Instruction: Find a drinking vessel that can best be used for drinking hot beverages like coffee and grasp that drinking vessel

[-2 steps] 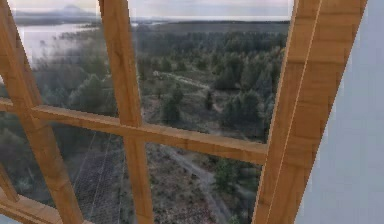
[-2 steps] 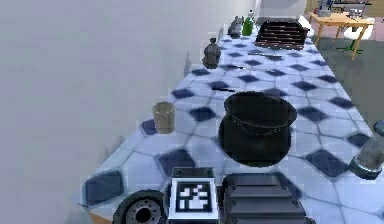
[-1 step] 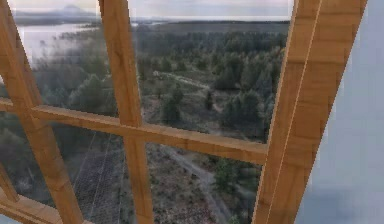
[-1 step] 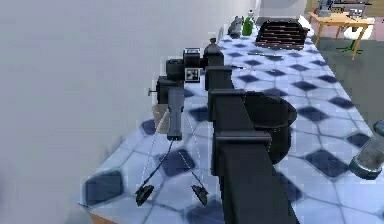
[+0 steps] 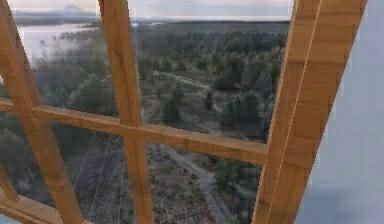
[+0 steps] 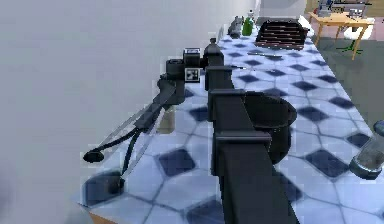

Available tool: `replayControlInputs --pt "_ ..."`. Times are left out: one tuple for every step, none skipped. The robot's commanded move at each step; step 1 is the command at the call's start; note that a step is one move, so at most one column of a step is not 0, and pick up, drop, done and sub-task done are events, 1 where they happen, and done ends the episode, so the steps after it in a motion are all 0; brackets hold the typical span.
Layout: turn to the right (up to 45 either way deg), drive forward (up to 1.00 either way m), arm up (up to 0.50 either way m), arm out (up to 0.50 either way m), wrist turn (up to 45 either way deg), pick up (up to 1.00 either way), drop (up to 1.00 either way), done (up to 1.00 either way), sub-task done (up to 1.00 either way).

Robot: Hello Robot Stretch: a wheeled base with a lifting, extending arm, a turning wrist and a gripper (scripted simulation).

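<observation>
On tiled counter [image 6: 322,108], small pale obj [image 6: 168,121] near tool [image 6: 106,169] body.

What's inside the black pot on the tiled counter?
The black pot shows just its dark inner wall below the rim; nothing sticks up out of it. The arm covers its left side, and its bottom is hidden, so I cannot tell if it is empty.

Black two-finger gripper [image 6: 106,168]; behind its fingers, pale-blue tiled countertop [image 6: 180,165] patterned with dark-blue diamonds; right of them, black round pot [image 6: 275,115].
</observation>
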Motion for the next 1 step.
replayControlInputs --pt "0.0 0.00 0.00 0.00 45.0 0.00 0.00 0.00 0.00"
